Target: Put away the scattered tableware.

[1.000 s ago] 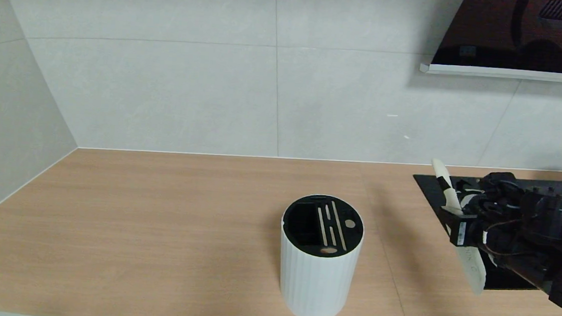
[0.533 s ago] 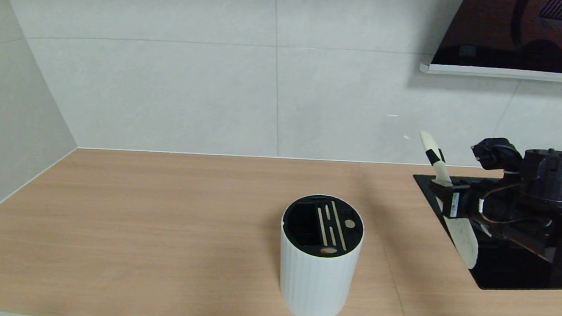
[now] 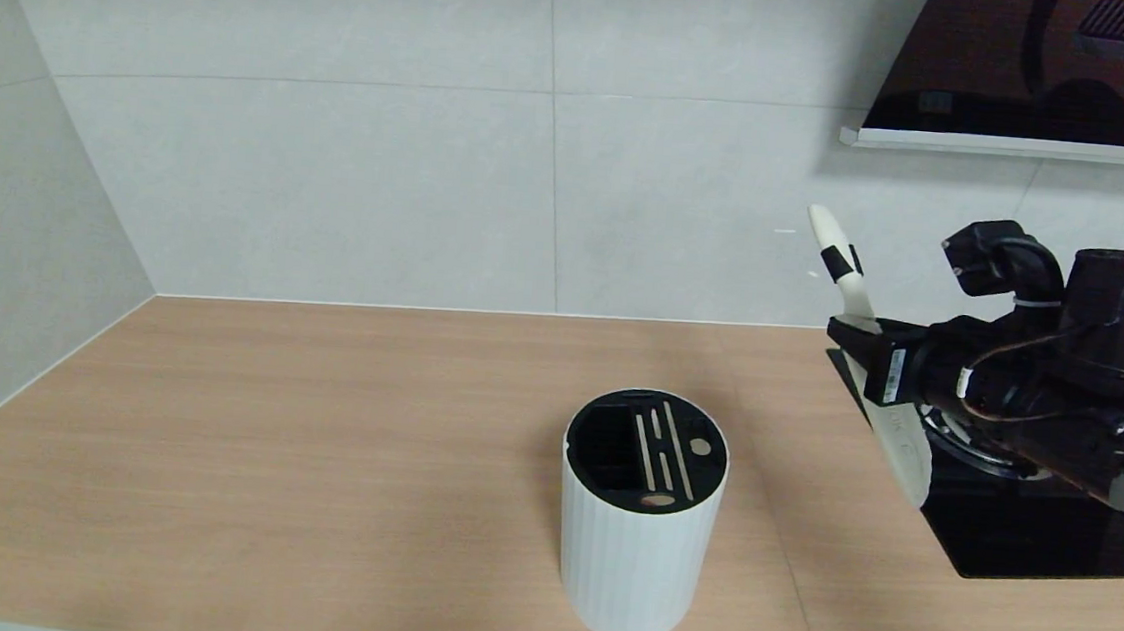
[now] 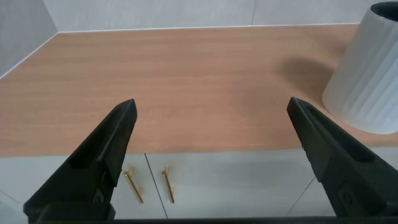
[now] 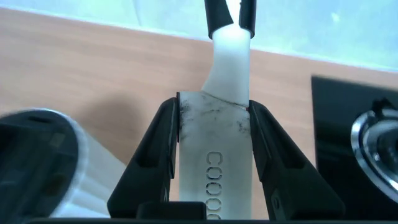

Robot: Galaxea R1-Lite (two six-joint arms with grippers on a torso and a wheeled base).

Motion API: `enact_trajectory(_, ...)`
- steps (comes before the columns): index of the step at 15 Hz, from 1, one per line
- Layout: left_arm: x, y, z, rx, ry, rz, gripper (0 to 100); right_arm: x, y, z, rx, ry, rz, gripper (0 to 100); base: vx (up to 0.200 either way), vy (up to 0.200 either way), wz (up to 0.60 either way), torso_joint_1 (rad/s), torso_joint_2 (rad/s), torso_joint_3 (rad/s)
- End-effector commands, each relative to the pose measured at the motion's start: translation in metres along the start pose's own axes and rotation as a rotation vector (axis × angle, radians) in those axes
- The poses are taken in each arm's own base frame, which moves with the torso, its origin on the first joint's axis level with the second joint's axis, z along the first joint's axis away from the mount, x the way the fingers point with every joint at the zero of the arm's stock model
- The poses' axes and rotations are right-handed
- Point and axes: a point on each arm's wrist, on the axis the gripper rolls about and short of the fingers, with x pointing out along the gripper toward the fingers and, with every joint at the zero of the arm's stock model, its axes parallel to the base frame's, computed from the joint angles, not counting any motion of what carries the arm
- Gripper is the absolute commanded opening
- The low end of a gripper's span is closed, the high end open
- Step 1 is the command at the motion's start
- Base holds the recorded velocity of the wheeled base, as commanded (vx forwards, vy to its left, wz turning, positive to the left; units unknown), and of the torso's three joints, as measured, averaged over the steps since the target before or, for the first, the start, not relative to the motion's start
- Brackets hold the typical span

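White knife (image 3: 900,451) sits at the right of the head view, clamped across the base of its blade by the right gripper (image 3: 866,364). Its handle, ringed by a black band, slants toward the upper left against the wall tiles, while the blade points down and to the right, in front of the left edge of the black cooktop (image 3: 1006,536). In the right wrist view the two black fingers (image 5: 163,155) press on either side of the blade (image 5: 214,143). The white ribbed holder (image 3: 639,542), with a slotted black top, stands upright at lower centre on the wooden counter (image 3: 313,416), well apart from the knife. The left gripper (image 4: 211,109) hangs wide apart and holds nothing over the counter's front edge, with the holder (image 4: 367,74) off to one side.
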Motion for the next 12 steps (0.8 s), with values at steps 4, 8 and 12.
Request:
enact_trajectory(4, -0.012, -0.004, 0.064, -0.075, 0.032, -0.291, 100, -0.008, 0.015, 0.011, -0.003, -0.038, 0.056, 0, 0.000, 0.000, 0.00, 0.000, 0.00, 0.000)
enact_trajectory(8, 0.048, -0.011, 0.117, -0.102, 0.269, -0.467, 100, 0.005, 0.024, 0.041, -0.005, -0.051, 0.082, 0, 0.000, 0.000, 0.00, 0.000, 0.00, 0.000)
enact_trajectory(12, 0.124, -0.026, 0.141, -0.124, 0.346, -0.618, 100, 0.001, 0.046, 0.044, -0.011, -0.049, 0.149, 0, 0.000, 0.000, 0.00, 0.000, 0.00, 0.000)
